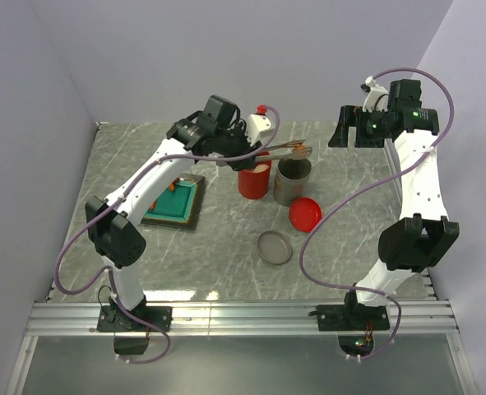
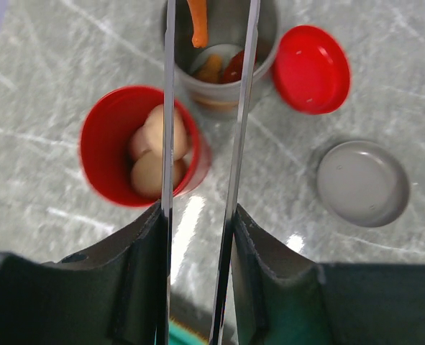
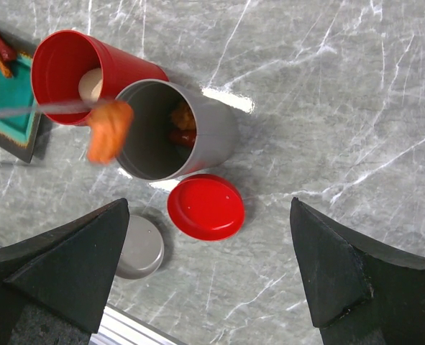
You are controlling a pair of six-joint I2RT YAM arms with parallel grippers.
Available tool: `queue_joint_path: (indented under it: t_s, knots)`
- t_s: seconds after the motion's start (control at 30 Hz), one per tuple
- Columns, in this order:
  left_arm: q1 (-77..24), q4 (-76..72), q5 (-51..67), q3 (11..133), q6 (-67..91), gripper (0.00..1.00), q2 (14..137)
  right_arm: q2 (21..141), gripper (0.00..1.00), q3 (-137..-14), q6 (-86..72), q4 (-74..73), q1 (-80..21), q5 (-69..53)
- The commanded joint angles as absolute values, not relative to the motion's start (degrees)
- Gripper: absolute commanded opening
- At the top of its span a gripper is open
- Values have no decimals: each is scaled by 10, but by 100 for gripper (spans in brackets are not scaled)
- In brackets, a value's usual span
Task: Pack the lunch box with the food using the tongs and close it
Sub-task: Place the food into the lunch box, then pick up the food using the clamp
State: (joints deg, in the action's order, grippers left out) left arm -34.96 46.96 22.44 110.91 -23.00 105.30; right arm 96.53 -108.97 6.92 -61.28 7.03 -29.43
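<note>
My left gripper [image 2: 198,208] is shut on the tongs [image 2: 167,144], its pads pressing both slim metal arms. The tongs [image 1: 285,149] reach over the containers, and their tips pinch an orange carrot-like piece [image 3: 109,131] above the mouth of a grey cylinder [image 3: 212,133]. The red lunch box [image 1: 253,183] stands upright just left of it, with beige egg-like balls [image 2: 158,133] inside. Its red lid [image 1: 305,214] lies on the table to the right. My right gripper [image 1: 351,136] hangs open and high at the back right, holding nothing.
Orange and red bits [image 2: 219,68] lie inside the grey cylinder [image 1: 293,183]. A grey lid [image 1: 275,247] lies nearer the front. A dark tray with a teal inside [image 1: 177,202] sits left of the lunch box with a few food pieces [image 3: 0,47] on it.
</note>
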Motion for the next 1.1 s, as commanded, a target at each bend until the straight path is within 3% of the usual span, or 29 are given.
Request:
queue_joint_path:
  t_s: [0.0,0.1,0.23,0.37,0.6,1.07]
  knots:
    - [-361,432,258,1132,-212,33,1057,941,100,-1099,69,-601,73,-298]
    - [-366,432,254,1129,-210,37,1065,941,100,-1096,69,-603,74,-300]
    - [-367,434,246,1136,-201,53,1073,943,100,-1099,70,-606,73,-300]
    - [-366,433,240,1139,-195,60,1064,943,100,-1101,73,-610,74,-301]
    - [-331,448,254,1115,-182,60,992,941,100,-1101,77,-616,73,-305]
    - [-18,580,205,818,-250,54,691,948,100,-1091,89,-620,74,-323]
